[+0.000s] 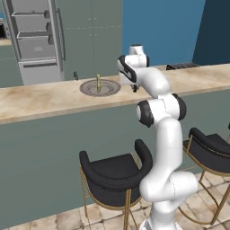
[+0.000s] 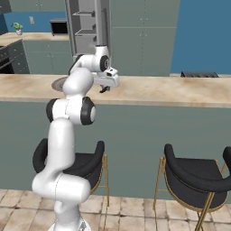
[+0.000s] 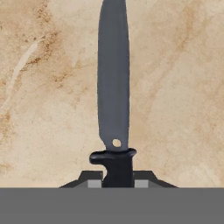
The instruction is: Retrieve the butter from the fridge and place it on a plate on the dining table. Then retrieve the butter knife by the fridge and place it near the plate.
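My arm rises from the lower right of the left base view, bends at the elbow near frame centre and reaches forward over the worktop (image 1: 40, 101), wrist turned downward. My jaws (image 3: 117, 183) are closed on the black handle of the butter knife (image 3: 113, 87); in the hand view its dark blade runs straight up the middle of the frame over beige marbled stone. In the left base view the jaws (image 1: 134, 88) sit just right of the plate (image 1: 87, 89), low over the stone; whether the knife touches the top I cannot tell.

The plate lies on the worktop left of centre, with the butter (image 1: 98, 83) standing upright on it. In the right base view the jaws (image 2: 104, 89) show at upper centre.

The worktop has a grey-green front and 2 black stools (image 1: 114, 173) with gold legs before it. The fridge (image 1: 36, 40) stands open in the upper left, grey shelves showing. A blue wall (image 1: 157, 27) fills the upper right.
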Available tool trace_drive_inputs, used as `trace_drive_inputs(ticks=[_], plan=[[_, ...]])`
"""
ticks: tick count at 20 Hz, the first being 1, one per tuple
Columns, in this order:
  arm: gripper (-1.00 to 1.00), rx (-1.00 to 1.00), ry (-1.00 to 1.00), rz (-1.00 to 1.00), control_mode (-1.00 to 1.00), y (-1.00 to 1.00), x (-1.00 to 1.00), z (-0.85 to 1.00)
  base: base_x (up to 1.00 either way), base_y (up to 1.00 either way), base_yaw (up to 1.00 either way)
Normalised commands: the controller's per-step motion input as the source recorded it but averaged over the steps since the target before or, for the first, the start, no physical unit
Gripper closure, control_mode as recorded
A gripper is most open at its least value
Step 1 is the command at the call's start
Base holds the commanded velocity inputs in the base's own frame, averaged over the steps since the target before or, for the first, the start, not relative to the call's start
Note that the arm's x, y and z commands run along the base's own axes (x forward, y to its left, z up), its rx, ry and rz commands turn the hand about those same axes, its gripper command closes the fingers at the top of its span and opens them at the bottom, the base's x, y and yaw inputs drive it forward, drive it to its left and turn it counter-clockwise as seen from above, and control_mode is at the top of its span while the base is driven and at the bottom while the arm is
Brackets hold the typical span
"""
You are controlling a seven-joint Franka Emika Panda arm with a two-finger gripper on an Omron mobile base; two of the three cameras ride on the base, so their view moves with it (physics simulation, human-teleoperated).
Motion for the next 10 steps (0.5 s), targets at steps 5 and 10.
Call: trace_drive_inputs(ticks=[5, 10], plan=[[-1.0, 0.04, 0.0, 0.0, -1.0, 0.06, 0.01, -0.28, 0.0, 0.0, 0.0], [-1.0, 0.0, 0.0, 0.0, -1.0, 0.0, 0.0, -0.05, 0.0, 0.0, 0.0]])
